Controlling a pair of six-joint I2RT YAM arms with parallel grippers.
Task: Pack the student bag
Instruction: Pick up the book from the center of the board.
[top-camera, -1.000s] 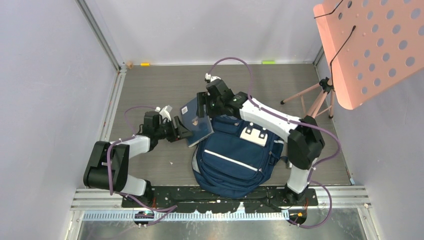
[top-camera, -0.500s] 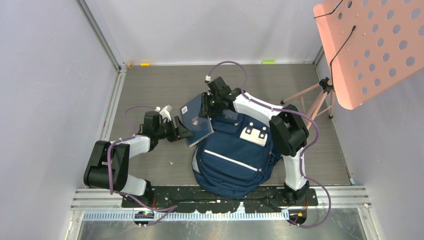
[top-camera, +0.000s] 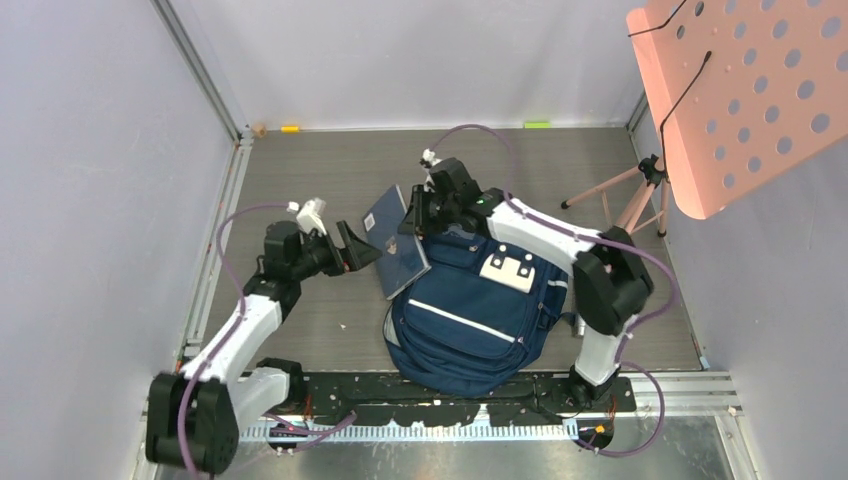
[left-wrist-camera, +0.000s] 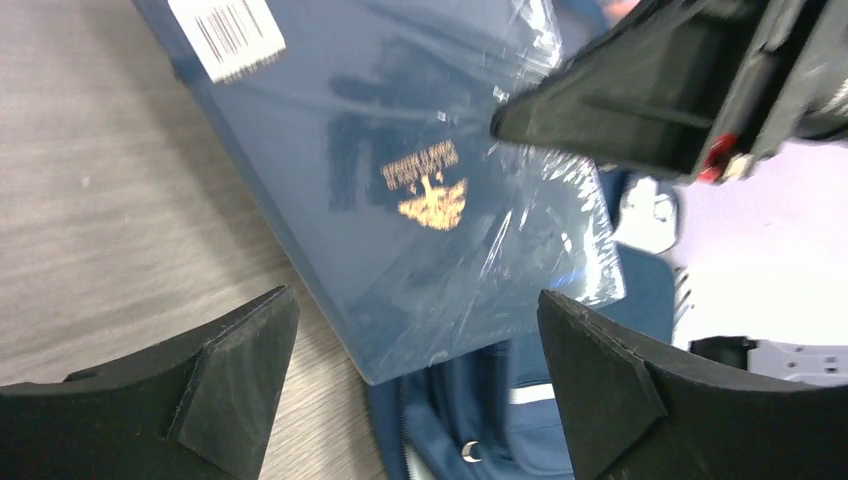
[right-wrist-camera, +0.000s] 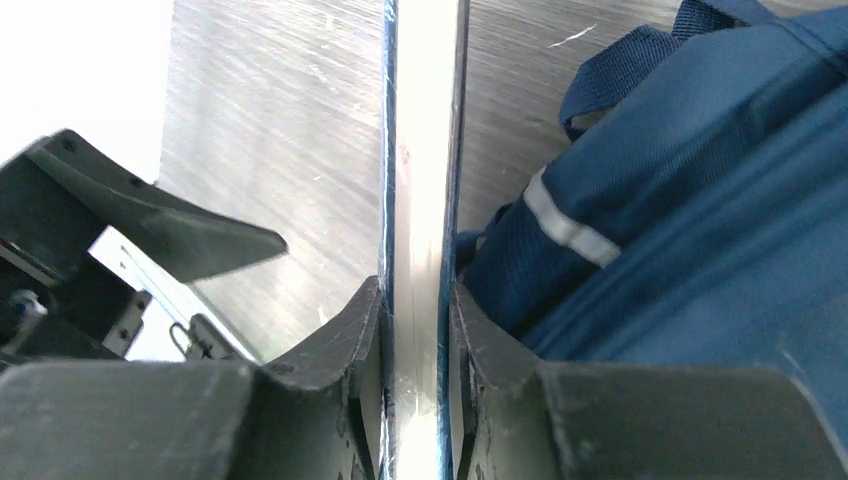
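Jaws: my left gripper (top-camera: 362, 246) has just let go. It's spread wide and backed off, and the book (left-wrist-camera: 400, 200) sits between the fingers untouched. My right gripper (right-wrist-camera: 415, 290) has closed in the same second and is now clamped on the book's far edge, so for now the right arm alone holds the book.

The student bag (top-camera: 470, 320) lies flat mid-table, front pocket up, with the book tilted against its upper-left corner. I can't tell whether the main zip is open; the book hides it.

The book is a thin, rigid navy slab in glossy, crinkled shrink-wrap, likely slippery, with a gold emblem (left-wrist-camera: 432, 195) and a barcode label (left-wrist-camera: 228, 30). The bag is soft woven fabric with a pale reflective stripe (right-wrist-camera: 565, 228).
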